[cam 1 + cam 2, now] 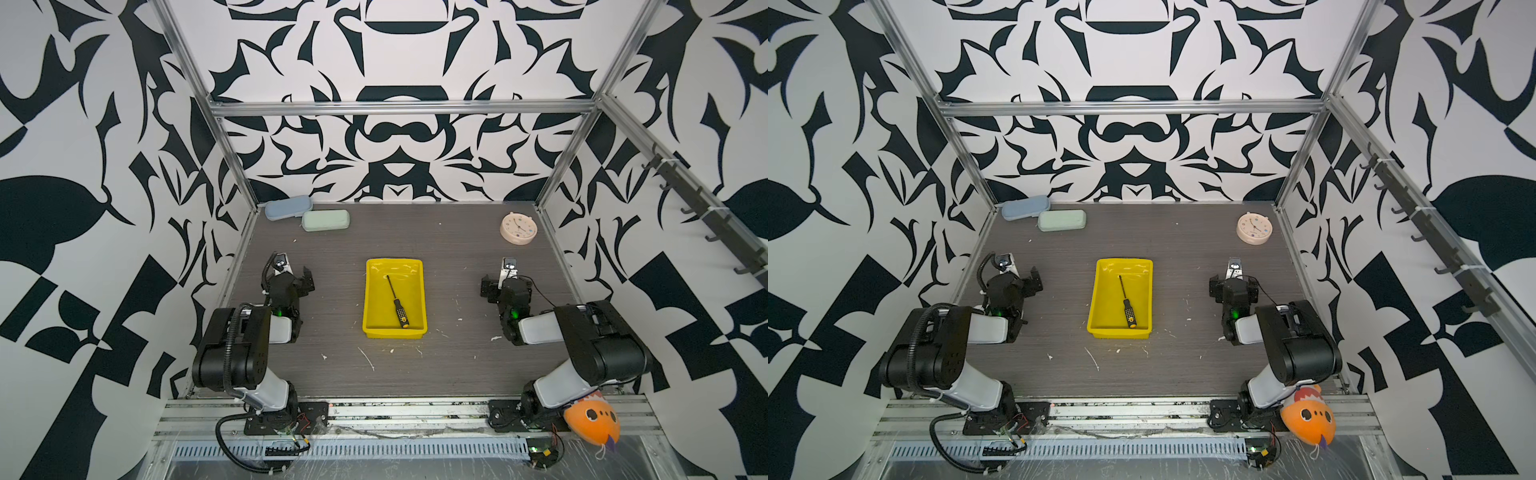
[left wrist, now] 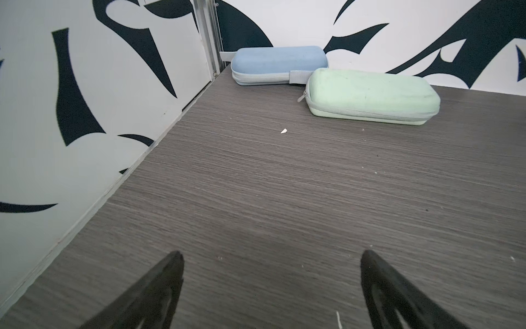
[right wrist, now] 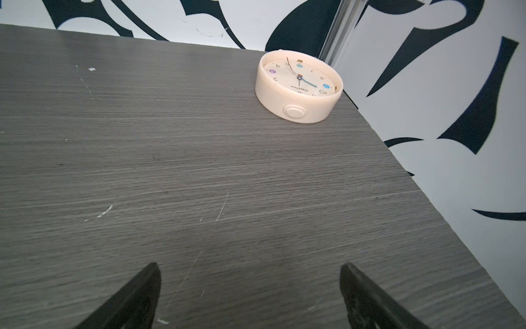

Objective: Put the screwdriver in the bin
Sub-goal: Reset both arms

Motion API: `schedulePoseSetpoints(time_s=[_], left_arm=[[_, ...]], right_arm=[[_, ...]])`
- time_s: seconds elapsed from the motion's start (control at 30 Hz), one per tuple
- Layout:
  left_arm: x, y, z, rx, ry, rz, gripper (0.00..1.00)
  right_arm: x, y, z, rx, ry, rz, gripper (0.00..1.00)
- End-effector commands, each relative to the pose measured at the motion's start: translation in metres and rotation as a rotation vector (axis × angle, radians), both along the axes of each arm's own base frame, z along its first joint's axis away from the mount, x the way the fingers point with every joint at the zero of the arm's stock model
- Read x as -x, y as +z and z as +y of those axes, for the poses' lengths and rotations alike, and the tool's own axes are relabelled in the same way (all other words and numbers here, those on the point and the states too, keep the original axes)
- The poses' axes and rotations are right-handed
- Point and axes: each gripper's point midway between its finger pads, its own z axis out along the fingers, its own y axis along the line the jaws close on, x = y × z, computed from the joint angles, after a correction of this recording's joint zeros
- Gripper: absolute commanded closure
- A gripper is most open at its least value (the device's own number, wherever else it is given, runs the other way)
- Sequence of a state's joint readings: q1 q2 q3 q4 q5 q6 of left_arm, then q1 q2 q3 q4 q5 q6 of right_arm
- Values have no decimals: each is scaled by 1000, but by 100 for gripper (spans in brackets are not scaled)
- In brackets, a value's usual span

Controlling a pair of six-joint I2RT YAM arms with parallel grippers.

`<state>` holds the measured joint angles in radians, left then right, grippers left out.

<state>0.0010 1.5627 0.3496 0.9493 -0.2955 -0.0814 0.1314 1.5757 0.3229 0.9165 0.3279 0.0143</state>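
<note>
The screwdriver [image 1: 397, 302] [image 1: 1126, 304] lies inside the yellow bin [image 1: 411, 291] [image 1: 1140, 291] at mid table, its yellow butt end toward the near wall and its thin shaft pointing away. Nothing touches it. My left gripper [image 1: 306, 279] [image 1: 1034, 280] is drawn back to the left of the bin, and in the left wrist view it [image 2: 271, 256] stands open over bare table. To the right of the bin, my right gripper [image 1: 487, 286] [image 1: 1214, 286] is equally far off. It [image 3: 249, 267] is open too, with nothing between its fingers.
A pale blue case [image 1: 289, 207] [image 2: 277, 61] and a green case [image 1: 325, 219] [image 2: 370, 94] lie at the back left corner. A cream clock [image 1: 518, 227] [image 3: 299, 82] lies flat at the back right. An orange plush toy [image 1: 592, 419] hangs by the right arm's base.
</note>
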Motion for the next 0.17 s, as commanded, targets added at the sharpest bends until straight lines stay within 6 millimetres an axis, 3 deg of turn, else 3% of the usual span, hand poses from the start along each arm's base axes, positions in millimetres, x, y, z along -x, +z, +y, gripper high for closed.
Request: schedulePoseSetpoints(time_s=[0.0,0.13], left_arm=[[-3,4,-1,7,-13,-6,1],[-3,4,-2,6,-14,-10,1]], right_arm=[[-13,16,6,-36,51,-49,0],[-12,17,5,-29,52,-50,0]])
